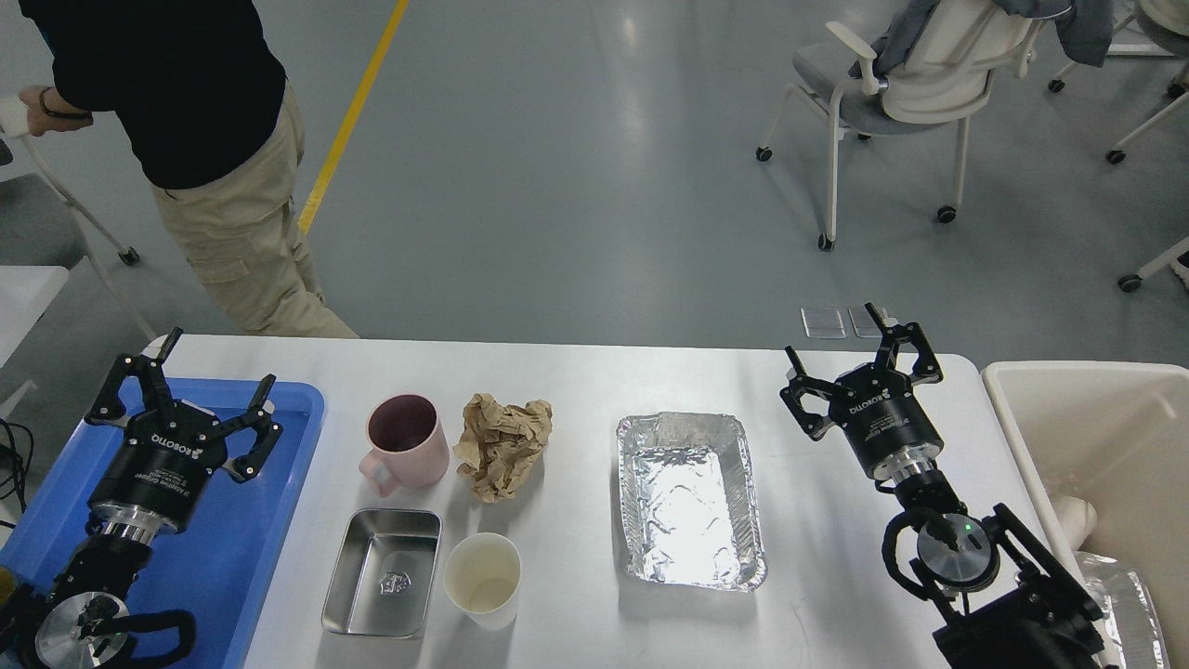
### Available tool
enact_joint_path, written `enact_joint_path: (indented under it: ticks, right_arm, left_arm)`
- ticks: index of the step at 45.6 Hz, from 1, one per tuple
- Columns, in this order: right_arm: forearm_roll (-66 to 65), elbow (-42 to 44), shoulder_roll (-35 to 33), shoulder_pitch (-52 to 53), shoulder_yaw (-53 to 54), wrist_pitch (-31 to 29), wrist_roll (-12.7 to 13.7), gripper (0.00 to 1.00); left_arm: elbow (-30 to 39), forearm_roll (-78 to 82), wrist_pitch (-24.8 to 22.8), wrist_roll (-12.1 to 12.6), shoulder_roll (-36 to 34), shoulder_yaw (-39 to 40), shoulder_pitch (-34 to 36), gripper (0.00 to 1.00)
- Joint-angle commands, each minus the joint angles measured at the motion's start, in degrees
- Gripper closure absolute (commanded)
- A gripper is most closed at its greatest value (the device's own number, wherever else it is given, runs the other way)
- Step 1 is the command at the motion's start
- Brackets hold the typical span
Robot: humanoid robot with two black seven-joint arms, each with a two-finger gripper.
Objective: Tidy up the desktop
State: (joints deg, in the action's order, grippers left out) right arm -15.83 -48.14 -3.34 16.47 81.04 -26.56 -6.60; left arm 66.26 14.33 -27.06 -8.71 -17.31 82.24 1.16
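Observation:
The white desktop [594, 381] fills the lower half of the head view. On it stand a pink mug [405, 446], a crumpled ball of brown paper [502, 444], a small steel tray [383, 571], a white paper cup [482, 578] and a foil tray [689, 500]. My left gripper [215, 370] hovers open over the blue tray, holding nothing. My right gripper [836, 336] stands open near the far edge, right of the foil tray, also with nothing between its fingers.
A blue plastic tray [283, 465] lies at the left end under my left arm. A cream bin [1105, 437] sits off the right end with white and foil items inside. A person [214, 158] stands beyond the far left corner. Wheeled chairs [920, 84] stand behind.

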Motion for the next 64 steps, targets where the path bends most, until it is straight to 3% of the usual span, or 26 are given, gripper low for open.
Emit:
enact_joint_path:
  ticks: [1,6,16,23,46,53,64]
  right_arm:
    - [0.0,0.1,0.1,0.0,0.0,0.0,0.0,0.0]
    - [0.0,0.1,0.2,0.0,0.0,-0.1,0.0,0.0]
    - [-0.1,0.1,0.1,0.3,-0.1,0.1,0.0,0.0]
    - [-0.1,-0.5,-0.2,0.3,0.0,0.7,0.0,0.0]
    - [-0.1,-0.3,0.3,0.4,0.0,0.7,0.0,0.0]
    - [-0.1,-0.4,0.2,0.3,0.0,0.7,0.0,0.0]
    - [-0.1,-0.4,0.7,0.5,0.0,0.7,0.0,0.0]
  left_arm:
    - [0.0,-0.1,0.5,0.1,0.2,0.1,0.1,0.03]
    - [0.1,-0.1,0.9,1.2,0.3,0.7,0.0,0.03]
    - [0.0,-2.4,0.8,1.2,0.3,2.5,0.2,0.03]
    - [0.0,-3.3,-1.6,1.4,1.0,1.6,-0.2,0.03]
    - [0.2,-3.2,0.3,1.8,0.3,1.1,-0.3,0.03]
    - [0.2,-3.3,0.8,3.4,0.3,1.3,-0.3,0.03]
    - [0.2,-3.3,0.8,3.5,0.3,1.8,-0.3,0.03]
